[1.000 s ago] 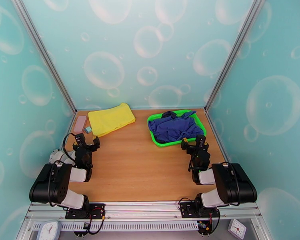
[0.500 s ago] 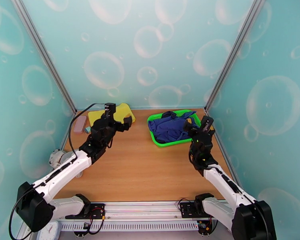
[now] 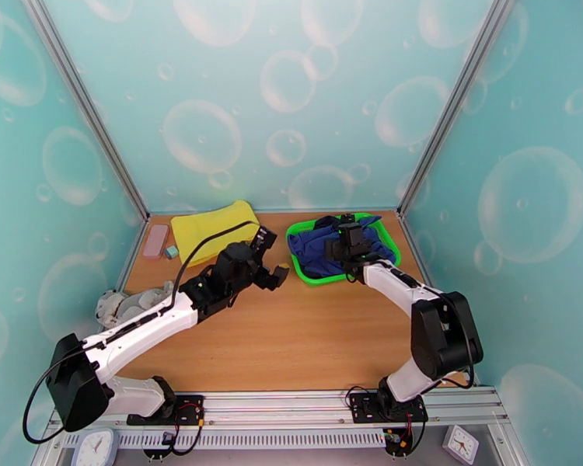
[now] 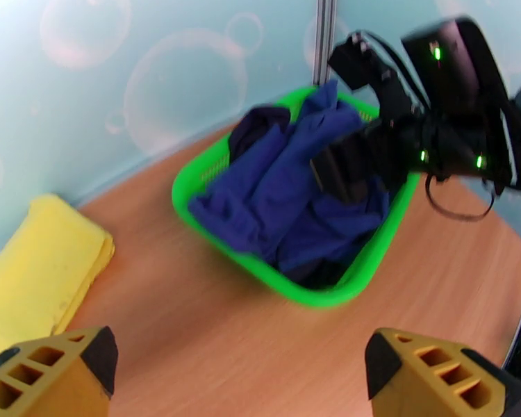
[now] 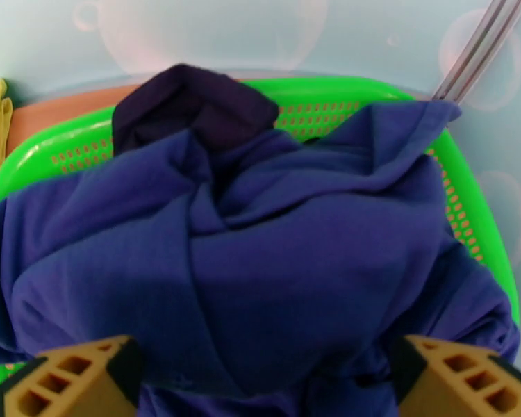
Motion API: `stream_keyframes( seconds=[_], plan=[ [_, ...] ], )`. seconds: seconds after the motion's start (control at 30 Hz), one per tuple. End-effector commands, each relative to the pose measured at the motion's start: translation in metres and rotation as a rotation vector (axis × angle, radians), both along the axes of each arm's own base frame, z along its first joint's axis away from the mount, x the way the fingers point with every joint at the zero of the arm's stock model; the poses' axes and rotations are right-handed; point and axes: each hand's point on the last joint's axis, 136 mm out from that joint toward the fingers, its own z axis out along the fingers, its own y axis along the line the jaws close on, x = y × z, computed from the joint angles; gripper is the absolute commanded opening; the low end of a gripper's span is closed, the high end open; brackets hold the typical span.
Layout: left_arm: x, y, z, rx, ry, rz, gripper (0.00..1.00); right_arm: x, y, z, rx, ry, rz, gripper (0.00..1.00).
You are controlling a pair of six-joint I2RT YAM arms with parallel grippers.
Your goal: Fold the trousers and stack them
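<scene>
The royal-blue trousers (image 3: 320, 254) lie crumpled in a green basket (image 3: 367, 272) at the back right of the table. My right gripper (image 3: 346, 230) hovers open just above them; in its wrist view the trousers (image 5: 295, 272) spread under the gripper (image 5: 267, 383), with nothing between the fingers. My left gripper (image 3: 273, 258) is open over the table just left of the basket. Its wrist view looks at the trousers (image 4: 281, 196), the basket (image 4: 260, 276) and the blurred right gripper (image 4: 371, 158) from behind its own open gripper (image 4: 240, 373).
A darker navy garment (image 5: 191, 105) sits at the back of the basket under the blue cloth. A folded yellow cloth (image 3: 214, 229) lies at the back left, beside a pink case (image 3: 156, 241) and a small teal block (image 3: 169, 251). A grey-white plush toy lies at the left edge.
Both arms have unfolded from near their bases. The left gripper swung out to the basket's left side; the right gripper moved back and left over the trousers. Both stayed open.
</scene>
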Motion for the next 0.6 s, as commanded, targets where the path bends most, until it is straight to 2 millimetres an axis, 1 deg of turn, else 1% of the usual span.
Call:
stream_keyframes(
  seconds=[0.0, 0.07, 0.17, 0.27, 0.3, 0.37, 0.4, 0.43, 0.5, 0.53, 0.57],
  plan=[
    [0.009, 0.014, 0.054, -0.111, -0.171, 0.07, 0.99, 0.008, 0.0, -0.005, -0.038, 0.018, -0.006, 0.99],
    [0.008, 0.014, 0.058, -0.113, -0.174, 0.069, 0.99, 0.013, 0.002, -0.01, -0.037, 0.027, -0.005, 0.98],
    [0.009, 0.018, 0.057, -0.108, -0.18, 0.088, 0.99, 0.016, 0.007, -0.026, -0.022, 0.084, 0.011, 0.92],
    [0.013, 0.021, 0.056, -0.08, -0.172, 0.113, 0.99, 0.018, 0.013, -0.037, 0.004, 0.129, 0.035, 0.78],
    [0.014, 0.024, 0.058, -0.076, -0.175, 0.127, 0.99, 0.018, 0.015, -0.039, 0.02, 0.138, 0.04, 0.7],
    [0.014, 0.026, 0.061, -0.086, -0.178, 0.132, 1.0, 0.019, 0.018, -0.037, 0.054, 0.14, 0.05, 0.48],
    [0.012, 0.026, 0.063, -0.093, -0.18, 0.126, 0.99, 0.019, 0.019, -0.033, 0.066, 0.131, 0.053, 0.35],
    [0.011, 0.026, 0.064, -0.1, -0.181, 0.121, 0.99, 0.021, 0.021, -0.025, 0.076, 0.11, 0.063, 0.24],
    [0.009, 0.026, 0.065, -0.107, -0.182, 0.115, 0.99, 0.022, 0.022, -0.007, 0.077, 0.068, 0.068, 0.08],
    [0.009, 0.026, 0.066, -0.108, -0.184, 0.115, 0.99, 0.022, 0.019, 0.005, 0.068, 0.044, 0.063, 0.0],
    [0.009, 0.027, 0.068, -0.109, -0.187, 0.117, 0.99, 0.022, 0.017, 0.018, 0.062, 0.017, 0.055, 0.0]
  ],
)
